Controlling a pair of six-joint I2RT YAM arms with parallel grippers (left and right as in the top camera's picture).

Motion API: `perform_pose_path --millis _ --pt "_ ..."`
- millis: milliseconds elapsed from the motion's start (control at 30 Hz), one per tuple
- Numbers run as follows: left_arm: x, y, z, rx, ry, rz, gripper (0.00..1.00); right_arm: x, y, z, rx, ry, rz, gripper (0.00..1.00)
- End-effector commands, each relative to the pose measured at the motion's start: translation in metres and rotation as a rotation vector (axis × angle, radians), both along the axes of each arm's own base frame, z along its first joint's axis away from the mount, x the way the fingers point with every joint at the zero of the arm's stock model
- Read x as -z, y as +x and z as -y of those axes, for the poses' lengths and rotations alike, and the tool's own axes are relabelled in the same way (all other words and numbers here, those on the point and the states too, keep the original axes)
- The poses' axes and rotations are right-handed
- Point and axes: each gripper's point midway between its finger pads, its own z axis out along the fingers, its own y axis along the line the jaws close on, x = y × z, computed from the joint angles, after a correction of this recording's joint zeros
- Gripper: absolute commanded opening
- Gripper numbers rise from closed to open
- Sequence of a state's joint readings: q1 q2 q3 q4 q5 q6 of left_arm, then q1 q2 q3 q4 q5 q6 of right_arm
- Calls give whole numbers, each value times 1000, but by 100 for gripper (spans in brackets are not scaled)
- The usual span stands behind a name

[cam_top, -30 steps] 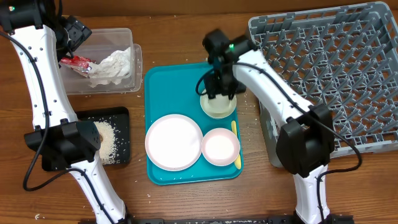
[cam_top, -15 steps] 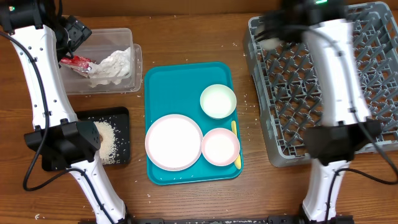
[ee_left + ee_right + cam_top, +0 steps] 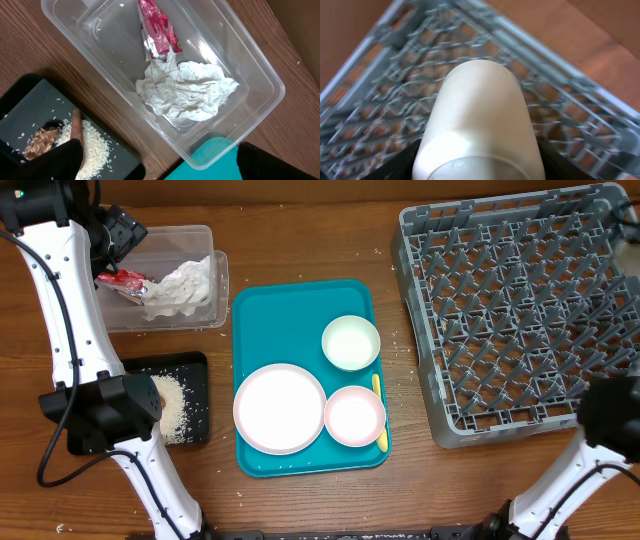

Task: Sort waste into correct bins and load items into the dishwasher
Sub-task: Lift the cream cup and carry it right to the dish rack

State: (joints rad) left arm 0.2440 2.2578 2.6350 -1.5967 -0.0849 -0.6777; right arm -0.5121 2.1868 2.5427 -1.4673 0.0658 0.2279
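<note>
My right gripper (image 3: 480,167) is shut on the small white cup (image 3: 480,115), holding it above a corner of the grey dish rack (image 3: 385,75). In the overhead view that rack (image 3: 510,310) is at the right, with dark and white parts of the right arm along its right side. My left gripper (image 3: 160,162) is open and empty above the clear tub (image 3: 260,70), which holds the white napkin (image 3: 185,92) and red wrapper (image 3: 157,30). The black tray (image 3: 195,395) holds rice (image 3: 95,145), the orange-brown stick (image 3: 76,125) and the brown lump (image 3: 41,140).
A teal serving tray (image 3: 270,310) in the middle carries the round plate (image 3: 279,408), the pink dish (image 3: 354,416), the white bowl (image 3: 351,342) and the yellow spoon (image 3: 378,405). Loose grains lie on the wooden table around the tray.
My right arm has swung from over the bowl on the teal tray to the rack's far right corner, carrying the white cup. The left arm has not moved.
</note>
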Motion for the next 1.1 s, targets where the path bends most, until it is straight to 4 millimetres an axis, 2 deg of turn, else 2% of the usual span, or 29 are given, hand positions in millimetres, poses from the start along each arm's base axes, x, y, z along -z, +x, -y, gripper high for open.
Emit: perform_pose_path --millis 0,133,267,367,433,600,733,867,967,1067 --pt "5 1 2 3 -7 -9 100 21 -2 8 16 97 -3 60" --pt "5 1 2 3 -7 -9 100 48 -2 17 31 140 -46 61" --pt "5 1 2 3 -7 -9 100 68 1 20 34 157 -80 70" --pt "5 1 2 3 -7 -9 100 71 1 19 34 164 -85 74" --pt "5 1 2 3 -7 -9 100 71 2 18 30 171 -82 86" --pt "5 1 2 3 -7 -9 100 72 -3 13 28 191 -101 89" --pt "5 1 2 3 -7 -9 100 56 -4 -4 -8 239 -70 91" --pt "5 1 2 3 -7 -9 100 26 0 -22 -52 219 -16 93" --pt "5 1 2 3 -7 -9 100 10 7 -45 -122 217 19 93" --pt "5 1 2 3 -7 -9 100 8 20 -73 -248 196 15 89"
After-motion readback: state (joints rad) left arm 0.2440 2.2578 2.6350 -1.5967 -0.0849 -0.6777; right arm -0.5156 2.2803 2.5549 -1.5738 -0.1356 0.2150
